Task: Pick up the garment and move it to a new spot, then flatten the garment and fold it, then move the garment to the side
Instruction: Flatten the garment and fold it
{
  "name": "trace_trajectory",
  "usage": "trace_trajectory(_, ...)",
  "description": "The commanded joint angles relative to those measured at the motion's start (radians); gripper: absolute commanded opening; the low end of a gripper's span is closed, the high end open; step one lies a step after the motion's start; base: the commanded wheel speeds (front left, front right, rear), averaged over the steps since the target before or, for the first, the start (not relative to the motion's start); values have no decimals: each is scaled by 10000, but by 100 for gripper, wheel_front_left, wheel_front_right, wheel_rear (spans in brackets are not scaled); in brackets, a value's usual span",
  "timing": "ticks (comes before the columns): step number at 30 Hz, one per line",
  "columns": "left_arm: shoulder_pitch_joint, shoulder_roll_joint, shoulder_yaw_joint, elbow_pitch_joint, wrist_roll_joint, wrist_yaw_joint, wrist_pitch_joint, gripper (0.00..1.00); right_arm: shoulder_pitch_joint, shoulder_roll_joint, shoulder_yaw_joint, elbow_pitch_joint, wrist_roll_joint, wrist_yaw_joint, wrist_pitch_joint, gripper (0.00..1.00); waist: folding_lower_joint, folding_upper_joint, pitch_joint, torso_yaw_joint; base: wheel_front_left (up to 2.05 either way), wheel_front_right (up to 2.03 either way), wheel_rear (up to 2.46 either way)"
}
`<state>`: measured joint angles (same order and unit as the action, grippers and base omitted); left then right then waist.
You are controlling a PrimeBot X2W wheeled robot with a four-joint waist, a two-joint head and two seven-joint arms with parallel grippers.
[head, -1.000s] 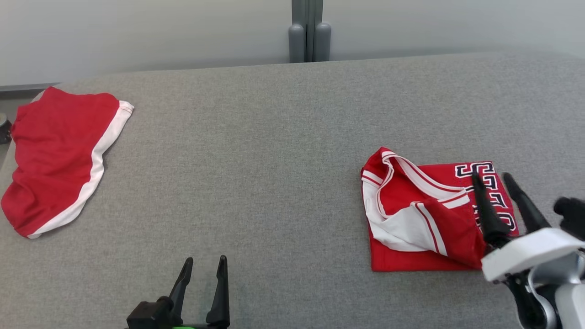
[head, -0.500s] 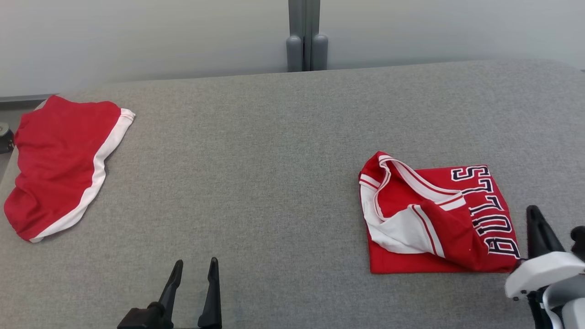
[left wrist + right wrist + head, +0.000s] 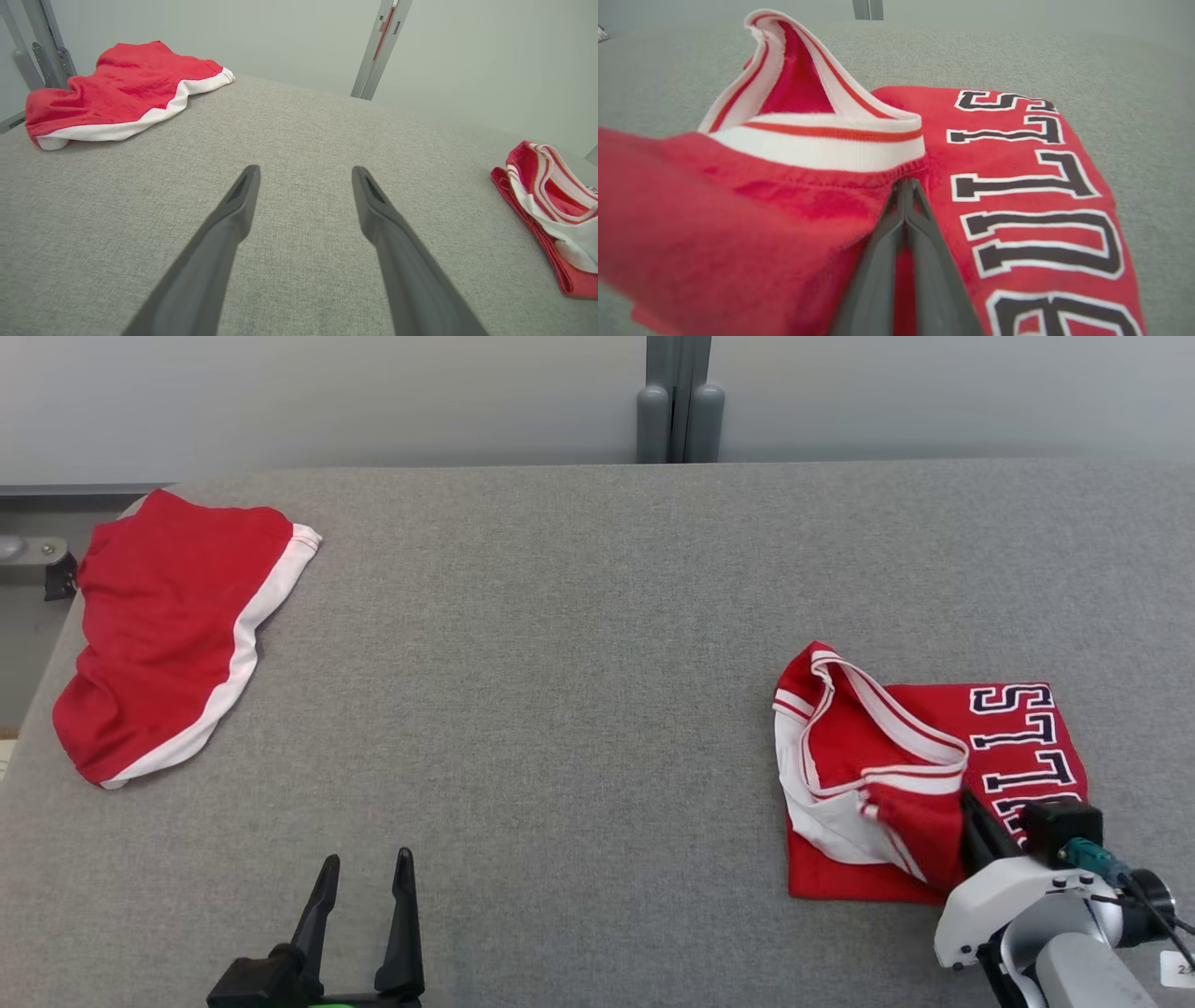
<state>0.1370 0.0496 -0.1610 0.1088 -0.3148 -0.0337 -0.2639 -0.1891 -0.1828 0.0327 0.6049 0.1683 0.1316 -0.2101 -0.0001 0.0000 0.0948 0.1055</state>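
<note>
Right gripper (image 3: 906,183) pressed together, pinching the near-right fold of the partly folded red jersey (image 3: 845,737), which lies on the right of the table (image 3: 579,616). Left gripper (image 3: 366,868) spread, idle, near left. Folding doesn't look done yet. Half a second earlier the right gripper was closing on the jersey.

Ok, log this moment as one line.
phase: grasp | right gripper: shut on jersey flap | left gripper: open above table | jersey: partly folded, right side | shorts: far left
</note>
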Motion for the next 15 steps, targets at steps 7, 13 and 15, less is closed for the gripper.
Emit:
trace_trajectory(7,93,18,261,-52,-96,78,-4,100,35,136,1252,51,-219,-19,-313,0,1,0,-166,40,0,0,0)
trace_trajectory(13,114,18,342,-40,-115,109,-3,100,218,310,2442,260,-250,-17,31,0,1,0,-317,32,0,0,0)
trace_trajectory(15,173,18,335,-37,-133,125,-3,100,299,325,2771,284,-120,-17,125,0,1,0,-405,41,0,0,0)
